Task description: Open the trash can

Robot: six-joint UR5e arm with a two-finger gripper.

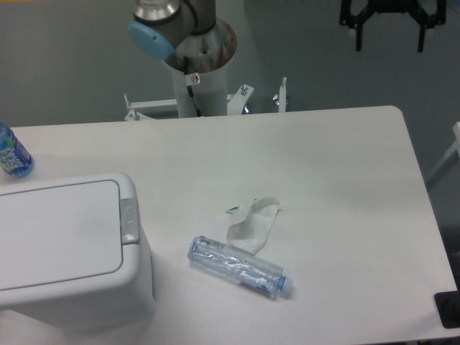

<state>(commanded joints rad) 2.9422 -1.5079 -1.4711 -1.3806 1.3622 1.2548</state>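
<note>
With the gripper [389, 34] hanging spread high above, the rigid, likely light trash can [72, 251] awaits a press on its small latch [129, 221], lid shut.

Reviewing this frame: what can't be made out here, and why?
- Hand: in the camera view its top is cut off by the upper edge; the fingers hang apart, holding nothing.
- Trash can: left side and base run past the frame edges; the lid lies flat, so the inside is hidden.
- Latch: too small to see how it works.
- Blue bottle: cut off by the left edge.
- Dark object: cropped at the right edge, unidentifiable.
</note>
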